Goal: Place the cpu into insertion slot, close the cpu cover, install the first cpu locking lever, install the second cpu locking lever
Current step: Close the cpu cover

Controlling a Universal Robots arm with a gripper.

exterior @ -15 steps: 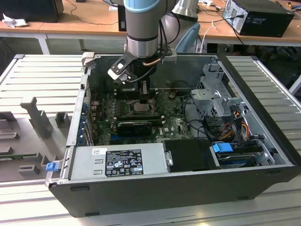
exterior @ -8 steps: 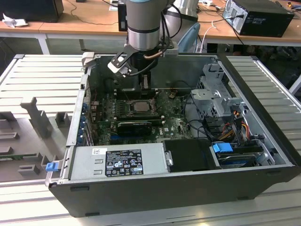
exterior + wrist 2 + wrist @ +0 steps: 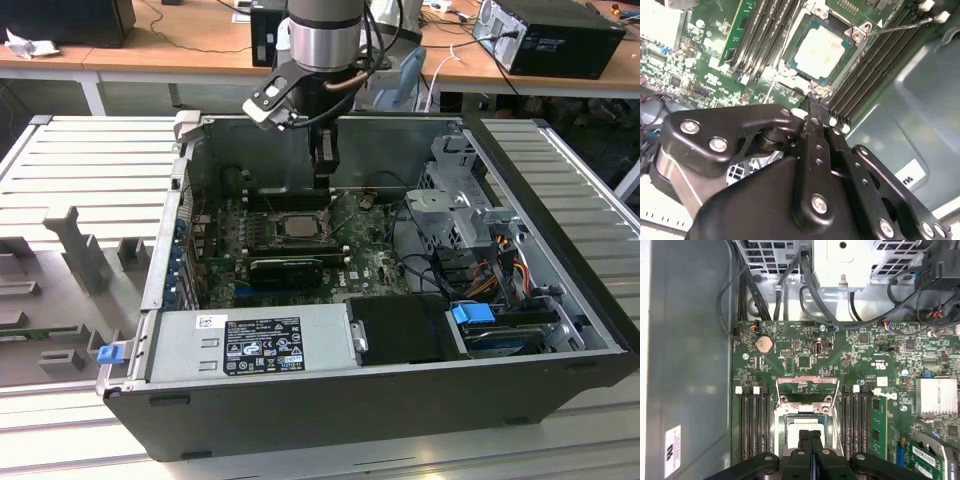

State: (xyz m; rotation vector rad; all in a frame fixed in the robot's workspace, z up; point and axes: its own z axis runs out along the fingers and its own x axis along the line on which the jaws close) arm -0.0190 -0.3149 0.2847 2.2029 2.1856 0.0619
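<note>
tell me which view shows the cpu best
The second wrist view: the cpu lies close, its pale top nearly all in sight. In the first wrist view the gripper hides part of it. In the exterior view it is a small pale square.

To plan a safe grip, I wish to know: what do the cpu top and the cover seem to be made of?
The cpu: top looks like metal, matt pale silver, with a dull even sheen. The cover: probably thin bare steel, grey, with bright glints along its narrow bars.
</note>
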